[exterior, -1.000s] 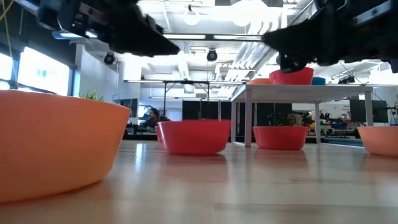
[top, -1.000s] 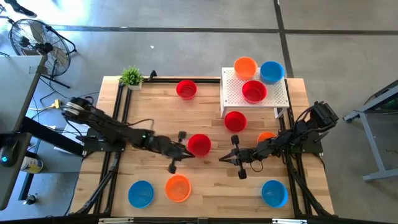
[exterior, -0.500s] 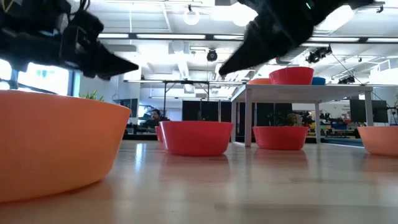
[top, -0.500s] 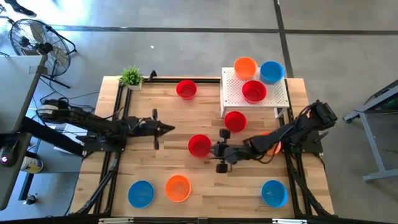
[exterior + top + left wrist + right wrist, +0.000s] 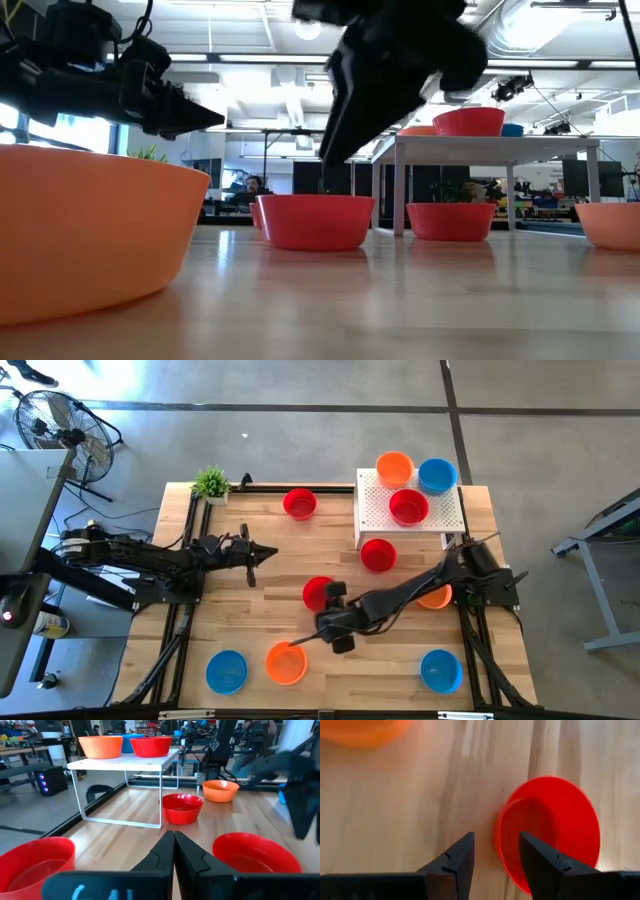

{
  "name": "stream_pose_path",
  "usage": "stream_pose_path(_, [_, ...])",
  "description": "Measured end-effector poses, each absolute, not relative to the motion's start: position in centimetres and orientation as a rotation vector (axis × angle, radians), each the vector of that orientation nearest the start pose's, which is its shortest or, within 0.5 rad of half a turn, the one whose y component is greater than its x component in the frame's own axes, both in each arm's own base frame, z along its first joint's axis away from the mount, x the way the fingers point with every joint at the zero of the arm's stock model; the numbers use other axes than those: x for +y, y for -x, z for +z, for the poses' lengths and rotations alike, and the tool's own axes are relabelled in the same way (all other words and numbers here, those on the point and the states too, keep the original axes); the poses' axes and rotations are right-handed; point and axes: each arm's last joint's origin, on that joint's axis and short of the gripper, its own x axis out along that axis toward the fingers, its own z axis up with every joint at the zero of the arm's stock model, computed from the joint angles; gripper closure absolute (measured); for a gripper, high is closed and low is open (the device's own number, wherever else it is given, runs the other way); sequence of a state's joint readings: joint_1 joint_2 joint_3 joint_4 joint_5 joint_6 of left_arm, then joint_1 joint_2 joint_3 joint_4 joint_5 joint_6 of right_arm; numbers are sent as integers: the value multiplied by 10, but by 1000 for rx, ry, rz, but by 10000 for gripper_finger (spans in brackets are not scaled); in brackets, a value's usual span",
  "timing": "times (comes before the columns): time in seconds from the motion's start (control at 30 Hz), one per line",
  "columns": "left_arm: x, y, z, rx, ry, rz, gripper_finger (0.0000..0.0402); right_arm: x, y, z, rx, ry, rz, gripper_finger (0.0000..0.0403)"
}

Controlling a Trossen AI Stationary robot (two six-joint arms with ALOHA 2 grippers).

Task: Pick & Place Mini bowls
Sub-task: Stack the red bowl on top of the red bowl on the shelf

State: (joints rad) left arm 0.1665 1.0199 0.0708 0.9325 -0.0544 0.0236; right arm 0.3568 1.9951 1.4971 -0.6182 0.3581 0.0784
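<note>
Mini bowls stand on the wooden table: red point(image 5: 299, 503), red point(image 5: 377, 554), red point(image 5: 318, 592), orange point(image 5: 285, 662), orange point(image 5: 432, 598) partly under my right arm, blue point(image 5: 226, 671) and blue point(image 5: 440, 670). Orange point(image 5: 395, 467), blue point(image 5: 437, 475) and red point(image 5: 408, 506) bowls sit on the white stand point(image 5: 440, 520). My right gripper point(image 5: 318, 622) point(image 5: 496, 851) is open and tipped downward, hovering above the middle red bowl point(image 5: 550, 830) point(image 5: 315, 220), its fingers over the bowl's rim and clear of it. My left gripper point(image 5: 270, 552) point(image 5: 174, 851) is shut and points level at the table's left.
A small green plant point(image 5: 211, 483) stands at the far left corner. Black rails point(image 5: 190, 560) run along the table's left and right sides. Bare wood lies between the near bowls and in the table's middle left.
My left gripper has drawn back from the middle red bowl toward the table's left edge, staying shut. My right gripper has travelled toward the table's left and down, coming over the middle red bowl, and has tipped its fingers downward. No bowl has moved.
</note>
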Motion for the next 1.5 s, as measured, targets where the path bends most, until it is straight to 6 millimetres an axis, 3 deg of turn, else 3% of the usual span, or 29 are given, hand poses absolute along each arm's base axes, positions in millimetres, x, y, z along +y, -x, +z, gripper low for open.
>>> stream_pose_path(0.33, [29, -167, 162, 28, -15, 217, 401, 118, -410, 169, 1133, 287, -120, 299])
stream_pose_path(0.73, [29, -167, 156, 84, -12, 215, 401, 108, -415, 168, 1141, 254, -85, 397])
stream_pose_path(1.1, [29, -167, 155, 92, -13, 229, 401, 108, -414, 169, 1140, 269, -69, 398])
stream_pose_path(1.3, [30, -167, 153, 117, -12, 231, 401, 108, -412, 183, 1115, 246, -46, 400])
stream_pose_path(1.5, [30, -166, 151, 139, -11, 232, 401, 107, -398, 223, 1046, 186, -65, 401])
